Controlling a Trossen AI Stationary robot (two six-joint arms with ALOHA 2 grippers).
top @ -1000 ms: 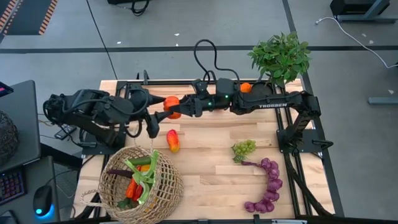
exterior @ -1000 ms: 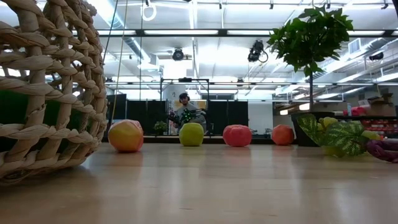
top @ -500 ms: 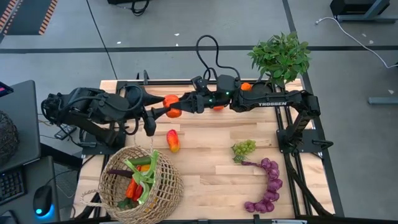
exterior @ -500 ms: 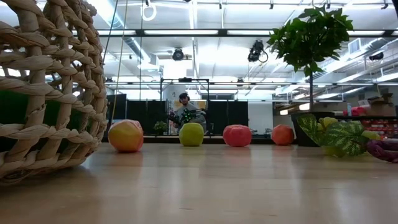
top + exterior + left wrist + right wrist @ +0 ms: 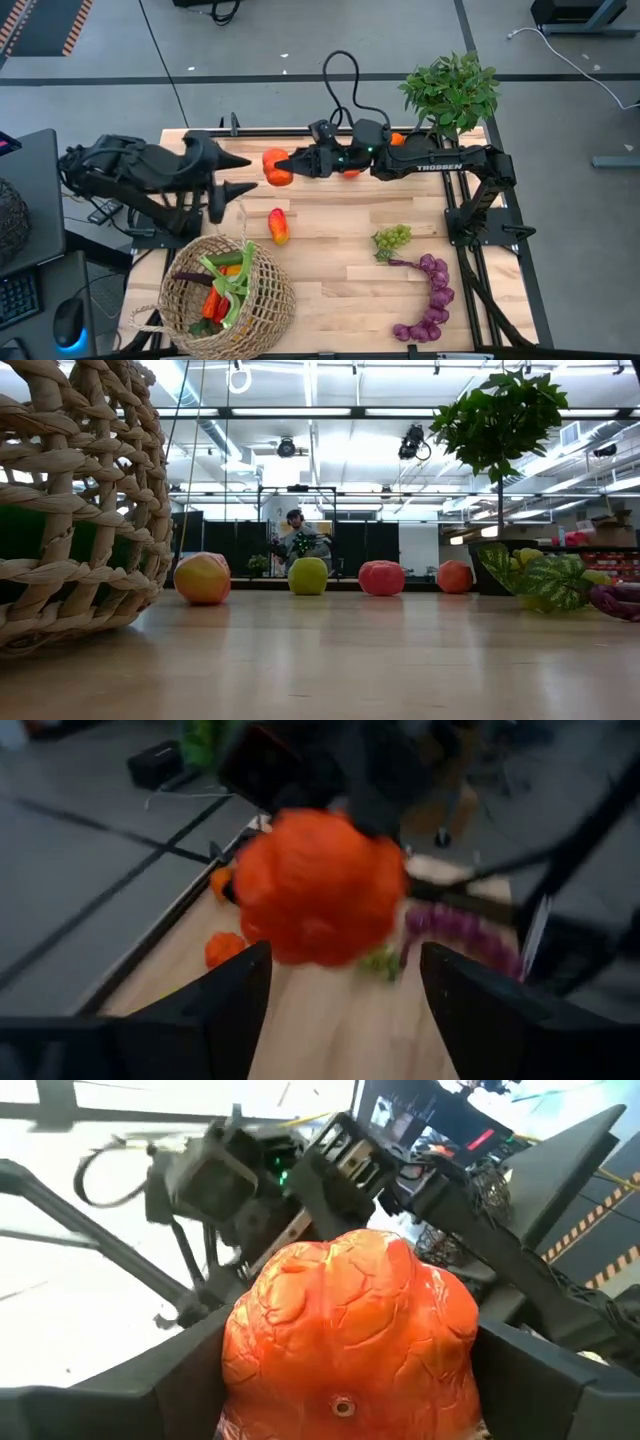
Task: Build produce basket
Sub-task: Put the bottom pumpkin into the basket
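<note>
The tan wicker basket [image 5: 228,295] stands at the table's near left and holds several toy vegetables; its wall fills the left of the low view [image 5: 70,500]. My right gripper [image 5: 284,167] reaches in from the right above the far part of the table, shut on an orange wrinkled toy fruit [image 5: 276,168]. My left gripper [image 5: 240,174] is open, just left of that fruit and apart from it. In the left wrist view the fruit [image 5: 318,885] hangs beyond my open fingers. A red-yellow pepper [image 5: 278,225], green grapes [image 5: 392,238] and a string of purple onions [image 5: 430,298] lie on the table. My right gripper pinches the orange fruit between its two fingers, one on each flank [image 5: 250,1350]. The fingers [image 5: 150,1395] come level from the table's right side, pointing left. The fruit is lifted clear of the table.
A leafy potted plant [image 5: 452,92] stands at the far right corner. More round fruits sit on the table: an orange-yellow one [image 5: 203,578], a green apple [image 5: 308,575], a red tomato [image 5: 381,577] and an orange [image 5: 455,576]. A person sits far behind the table [image 5: 297,538].
My left gripper has drawn back toward the table's left edge, away from the orange fruit it was close against. The fruit has stayed in my right gripper, which has hardly moved.
</note>
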